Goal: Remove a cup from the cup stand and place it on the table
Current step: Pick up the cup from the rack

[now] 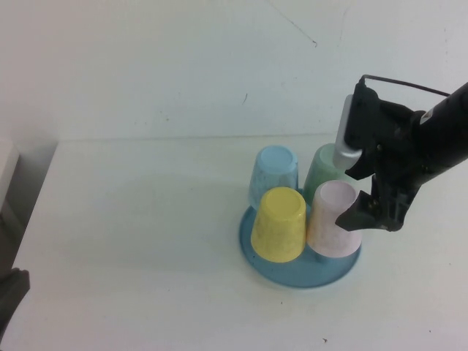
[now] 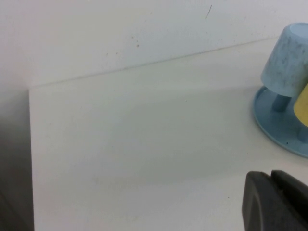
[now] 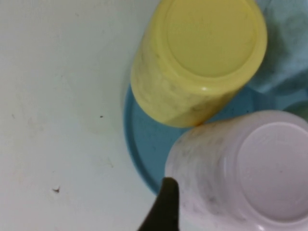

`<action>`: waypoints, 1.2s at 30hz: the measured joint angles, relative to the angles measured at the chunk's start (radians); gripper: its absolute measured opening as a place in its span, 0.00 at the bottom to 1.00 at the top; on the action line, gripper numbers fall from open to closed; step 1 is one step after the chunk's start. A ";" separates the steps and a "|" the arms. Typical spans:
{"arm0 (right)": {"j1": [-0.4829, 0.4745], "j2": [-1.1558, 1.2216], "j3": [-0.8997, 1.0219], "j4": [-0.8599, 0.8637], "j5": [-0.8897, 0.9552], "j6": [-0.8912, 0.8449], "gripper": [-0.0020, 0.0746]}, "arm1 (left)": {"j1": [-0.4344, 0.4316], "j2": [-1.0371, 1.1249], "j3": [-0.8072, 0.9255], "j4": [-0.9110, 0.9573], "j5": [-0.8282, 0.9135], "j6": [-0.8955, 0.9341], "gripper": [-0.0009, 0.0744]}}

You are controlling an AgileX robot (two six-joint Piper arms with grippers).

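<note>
**Right gripper descending on the pink cup, which sits inverted on the cup stand.**

The cup (image 1: 334,219) rests mouth-down over a peg at the near right of the cup stand (image 1: 272,270), touching the yellow cup (image 1: 279,224) beside it; the light blue cup (image 1: 274,175) and a green cup (image 1: 323,170) stand on the far side of the stand. Inversion on pegs presumably lets the cups drain and keeps them steady. The right gripper (image 1: 360,191) hangs directly above the cup, its fingers spread apart, one dark fingertip (image 3: 163,204) beside the cup wall, apparently to straddle it before closing. The left gripper (image 2: 276,202) is parked high over the table (image 1: 131,248), well left of the stand; whether its fingers are spread or pressed together cannot be told.
</note>
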 joint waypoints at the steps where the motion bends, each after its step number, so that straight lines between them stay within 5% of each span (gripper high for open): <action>1: 0.000 0.001 0.000 0.003 -0.006 -0.008 0.93 | 0.000 0.000 0.000 -0.004 0.000 0.000 0.01; 36: 0.000 0.089 -0.004 0.120 -0.088 -0.045 0.93 | 0.000 0.000 0.000 -0.041 0.002 0.002 0.01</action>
